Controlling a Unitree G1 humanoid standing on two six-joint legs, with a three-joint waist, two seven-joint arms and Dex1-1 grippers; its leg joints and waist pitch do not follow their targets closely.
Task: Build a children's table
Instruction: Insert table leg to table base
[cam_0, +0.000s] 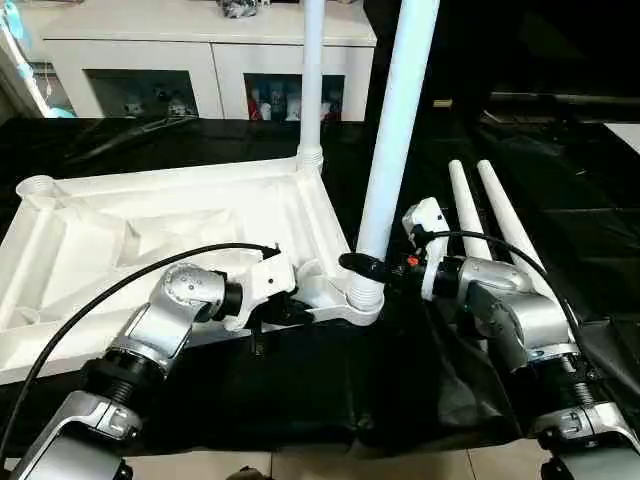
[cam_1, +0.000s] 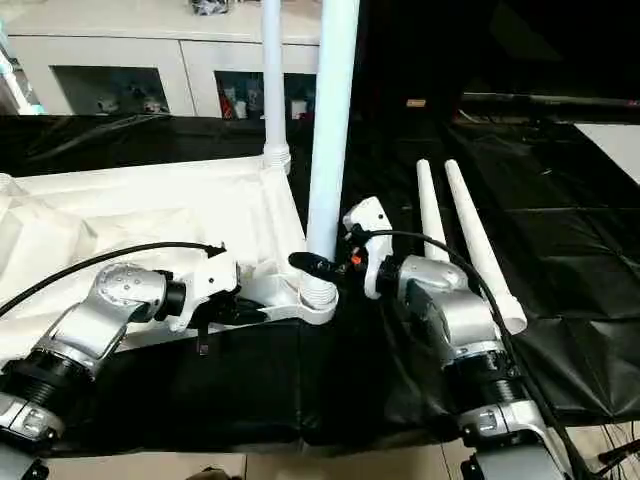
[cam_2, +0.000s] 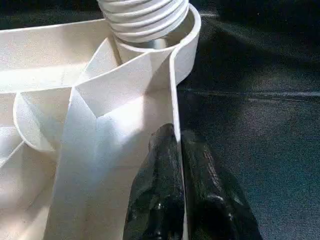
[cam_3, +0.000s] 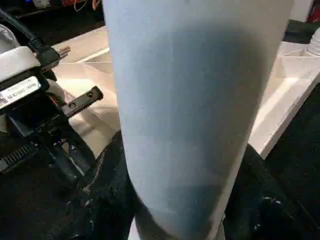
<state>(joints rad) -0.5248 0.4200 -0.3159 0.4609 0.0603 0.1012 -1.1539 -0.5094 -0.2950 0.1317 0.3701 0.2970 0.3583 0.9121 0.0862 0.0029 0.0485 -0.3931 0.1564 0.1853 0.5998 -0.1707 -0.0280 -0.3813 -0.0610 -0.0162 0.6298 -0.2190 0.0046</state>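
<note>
The children's table top (cam_0: 150, 240) lies upside down on the black-draped work table, ribs facing up. One white leg (cam_0: 312, 80) stands in its far right corner socket. A second leg (cam_0: 398, 130) stands upright in the near right corner socket (cam_0: 362, 298). My right gripper (cam_0: 368, 266) is shut around this leg just above its threaded base, with a black finger on each side of the leg (cam_3: 190, 100). My left gripper (cam_2: 177, 145) is shut on the top's thin front rim (cam_2: 172, 90), close to that socket. Two loose legs (cam_0: 490, 215) lie side by side to the right.
A white cabinet (cam_0: 200, 45) with open shelves stands behind the work table. An open round socket (cam_0: 38, 185) marks the top's far left corner. The black cloth (cam_0: 350, 390) hangs over the near table edge, with pale floor below. Black cables run along both forearms.
</note>
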